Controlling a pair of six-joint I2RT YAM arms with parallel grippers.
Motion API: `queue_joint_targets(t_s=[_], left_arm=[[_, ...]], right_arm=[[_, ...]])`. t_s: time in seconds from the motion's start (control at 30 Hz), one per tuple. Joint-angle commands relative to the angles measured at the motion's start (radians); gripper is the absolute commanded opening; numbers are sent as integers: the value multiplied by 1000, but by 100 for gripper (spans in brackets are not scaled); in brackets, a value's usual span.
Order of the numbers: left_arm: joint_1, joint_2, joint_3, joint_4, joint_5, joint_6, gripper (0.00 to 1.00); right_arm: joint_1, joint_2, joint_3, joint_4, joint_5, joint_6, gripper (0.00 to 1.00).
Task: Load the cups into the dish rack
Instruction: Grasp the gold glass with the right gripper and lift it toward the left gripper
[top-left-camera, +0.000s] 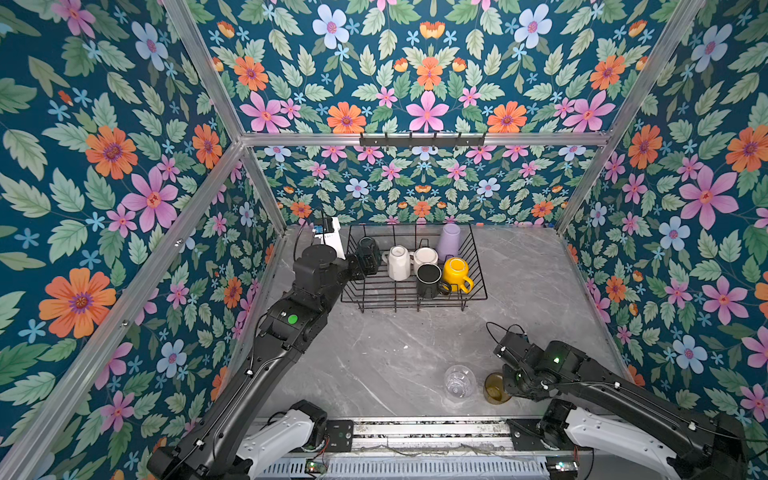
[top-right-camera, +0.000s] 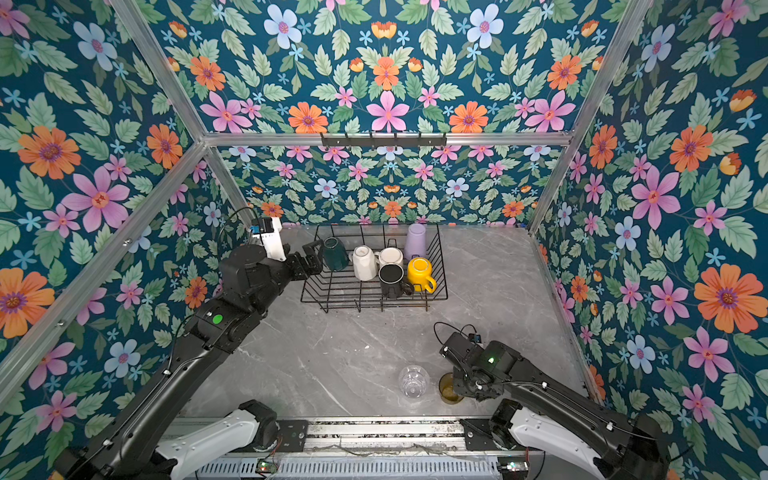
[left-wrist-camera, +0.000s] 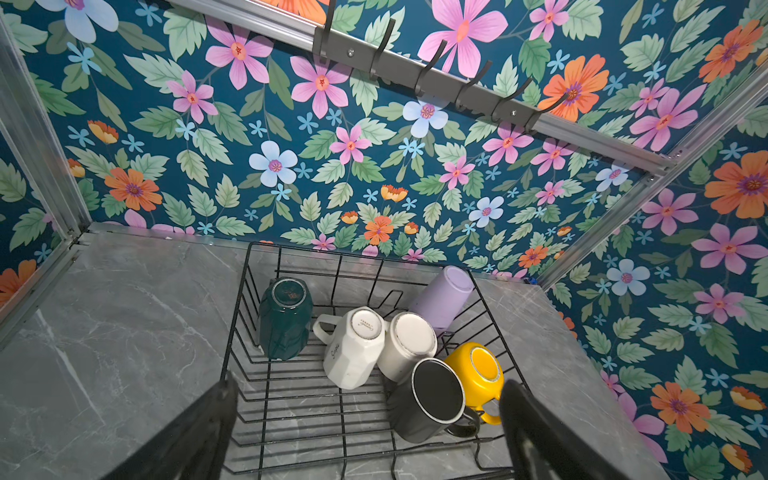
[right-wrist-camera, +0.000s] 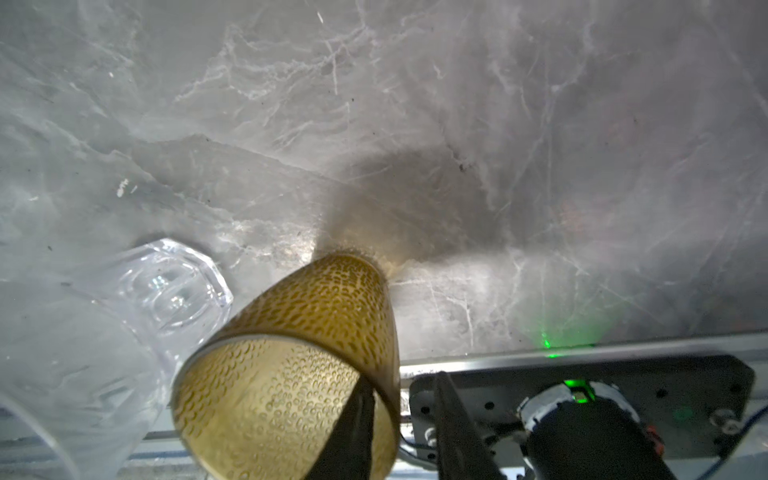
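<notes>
inside dish rack (left-wrist-camera: 299, 399), six cups (left-wrist-camera: 409, 345)

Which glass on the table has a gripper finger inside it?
The amber glass: the right gripper straddles its rim. No gripper is at the clear glass.

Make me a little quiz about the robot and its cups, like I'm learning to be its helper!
1. How many cups sit in the rack?
2. True or false: the left claw is shut.
3. Fill in the gap: one finger of the right claw is inside the ____ glass.

Key:
1. Six.
2. False. It is wide open.
3. Amber. It is the amber glass.
</notes>
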Motion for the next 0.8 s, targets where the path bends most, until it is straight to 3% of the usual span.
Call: queue_joint_targets(t_s=[0.0, 0.43, 0.6, 0.77], left_arm=[[0, -10, -5, 3, -18, 18, 100], [3, -30, -47, -2, -39, 14, 100], [3, -56, -77, 4, -27, -1, 100], [4, -109, -140, 53, 16, 0, 100]], right_arm=[[1, 25, -2, 47, 50, 15, 22], [1, 97, 21, 100, 130, -19, 0], [-32, 99, 49, 103, 143, -53, 0], [-126, 65, 52, 162, 81, -111, 0]])
